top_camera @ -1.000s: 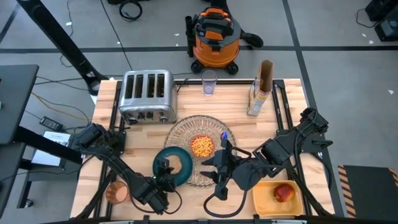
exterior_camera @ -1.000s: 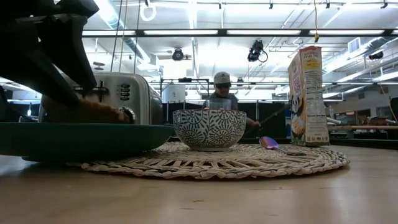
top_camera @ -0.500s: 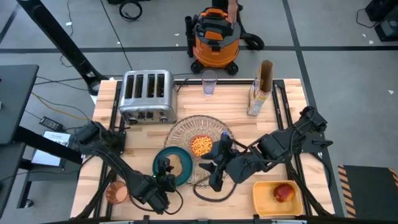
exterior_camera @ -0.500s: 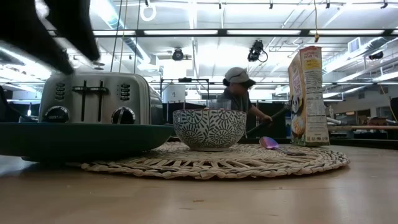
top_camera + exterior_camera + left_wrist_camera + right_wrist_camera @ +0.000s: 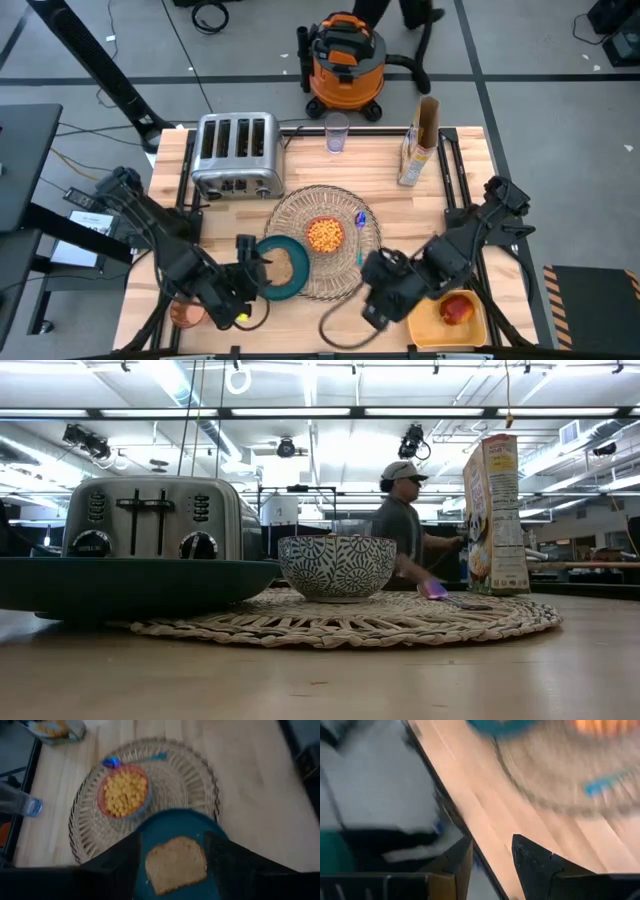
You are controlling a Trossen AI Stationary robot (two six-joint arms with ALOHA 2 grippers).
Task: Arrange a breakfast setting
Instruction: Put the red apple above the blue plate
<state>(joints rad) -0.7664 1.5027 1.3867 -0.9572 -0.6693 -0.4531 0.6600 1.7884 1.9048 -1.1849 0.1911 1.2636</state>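
The round straw placemat (image 5: pixel 322 240) lies mid-table. On it stand the small bowl (image 5: pixel 324 234), full of yellow cereal, and the blue spoon (image 5: pixel 360 222) to its right. The dark teal plate (image 5: pixel 280 268) rests partly on the mat's near-left edge, and the toast slice (image 5: pixel 176 863) lies flat on it. The amber cup (image 5: pixel 185 312) stands at the near left. The red apple (image 5: pixel 455 310) lies in the yellow tub (image 5: pixel 425 325). My left gripper (image 5: pixel 249 266) is open above the plate's left side, one finger on either side of the toast in its wrist view. My right gripper (image 5: pixel 370 310) is open and empty beside the tub.
The chrome toaster (image 5: pixel 236 152) stands at the far left. A clear glass (image 5: pixel 336 135) and a cereal box (image 5: pixel 418 145) stand along the far edge. An orange shop vacuum (image 5: pixel 345 60) and a person (image 5: pixel 402 520) are beyond the table.
My left gripper has risen off the toast, which stays on the plate. My right gripper has moved from the placemat's near edge toward the near right, next to the yellow tub.
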